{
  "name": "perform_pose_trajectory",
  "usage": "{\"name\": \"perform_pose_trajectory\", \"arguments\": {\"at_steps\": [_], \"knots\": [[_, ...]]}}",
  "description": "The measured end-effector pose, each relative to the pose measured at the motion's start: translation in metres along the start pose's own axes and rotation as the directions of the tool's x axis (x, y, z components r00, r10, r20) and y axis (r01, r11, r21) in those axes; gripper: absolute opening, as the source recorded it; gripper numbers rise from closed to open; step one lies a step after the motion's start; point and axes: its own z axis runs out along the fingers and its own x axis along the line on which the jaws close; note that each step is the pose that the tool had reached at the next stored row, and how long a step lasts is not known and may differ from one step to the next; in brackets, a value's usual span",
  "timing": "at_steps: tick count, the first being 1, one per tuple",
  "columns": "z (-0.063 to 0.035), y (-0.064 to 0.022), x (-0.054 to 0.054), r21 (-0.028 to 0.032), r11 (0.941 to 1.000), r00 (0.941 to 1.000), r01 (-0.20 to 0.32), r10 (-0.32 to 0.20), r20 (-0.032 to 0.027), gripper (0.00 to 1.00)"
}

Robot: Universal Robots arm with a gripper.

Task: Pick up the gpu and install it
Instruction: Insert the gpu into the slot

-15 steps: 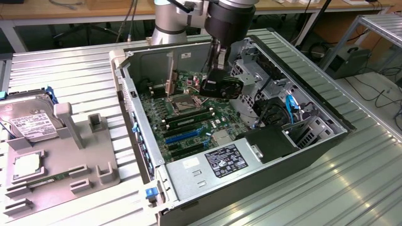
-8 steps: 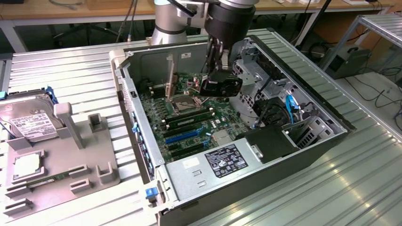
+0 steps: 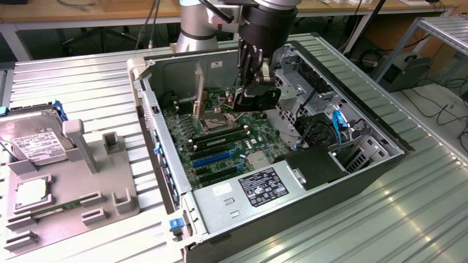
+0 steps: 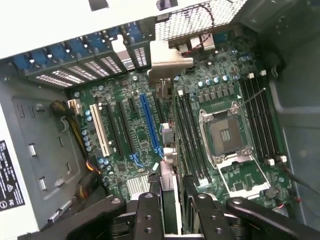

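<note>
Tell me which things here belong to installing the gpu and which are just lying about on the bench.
Belongs to the job: the gpu, gripped by the pincer; the motherboard's expansion slots; the open computer case.
Just lying about: the hard drive, the green memory stick, the grey holder, all outside the case at the exterior view's left.

I am reaching down into the open computer case (image 3: 157,118), my gripper (image 3: 253,90) clamping the gpu (image 3: 199,93) on edge over the motherboard (image 3: 219,134). A hard drive (image 3: 33,145) is lying on a grey fixture (image 3: 91,183) at the exterior view's left.
</note>
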Motion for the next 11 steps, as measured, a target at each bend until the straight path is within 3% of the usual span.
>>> {"name": "perform_pose_trajectory", "arguments": {"at_steps": [6,11], "knots": [[0.0008,-0.0002,0.001,0.0007,0.9966,0.9966,0.083,-0.083,0.0009,0.29],[0.0057,-0.0013,0.017,0.0041,0.9962,0.9962,0.087,-0.087,0.0042,0.29]]}}
